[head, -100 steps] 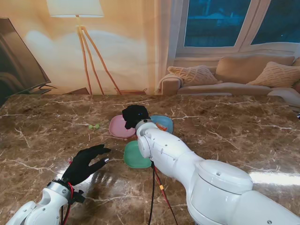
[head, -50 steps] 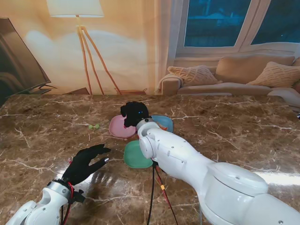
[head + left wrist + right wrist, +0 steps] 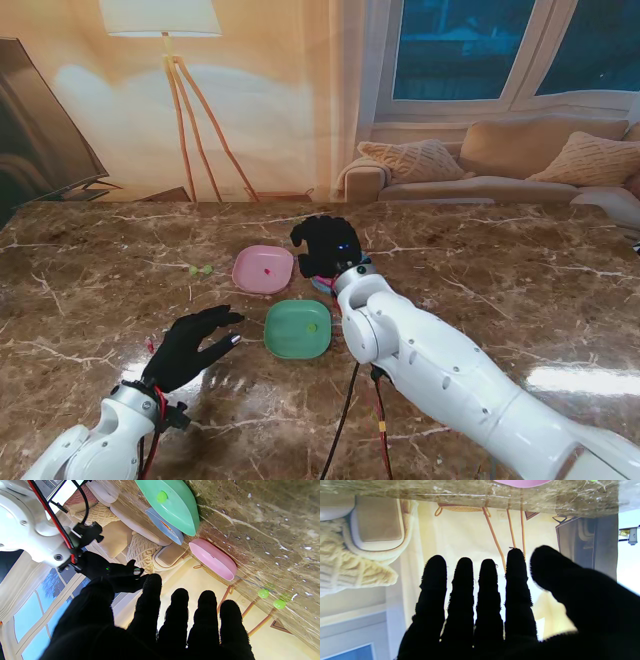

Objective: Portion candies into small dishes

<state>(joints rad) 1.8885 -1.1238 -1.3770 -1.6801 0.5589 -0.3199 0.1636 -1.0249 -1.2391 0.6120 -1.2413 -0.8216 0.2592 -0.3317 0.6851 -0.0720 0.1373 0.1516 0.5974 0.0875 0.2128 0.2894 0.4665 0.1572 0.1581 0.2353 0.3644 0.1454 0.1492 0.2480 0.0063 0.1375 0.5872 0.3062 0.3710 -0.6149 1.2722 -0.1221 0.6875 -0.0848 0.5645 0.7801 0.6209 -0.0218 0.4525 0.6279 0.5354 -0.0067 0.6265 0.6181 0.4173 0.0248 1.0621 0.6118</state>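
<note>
Three little dishes sit mid-table: the pink dish [image 3: 263, 269] with a tiny red candy [image 3: 267, 271] in it, the green dish [image 3: 298, 329] nearer to me holding a green candy [image 3: 311, 326], and a blue dish [image 3: 165, 526] mostly hidden under the right hand [image 3: 325, 246]. That hand hangs over the blue dish, fingers half curled, nothing in it. Two loose green candies [image 3: 200, 269] lie left of the pink dish. The left hand [image 3: 190, 346] hovers low near the green dish, fingers apart, empty too.
</note>
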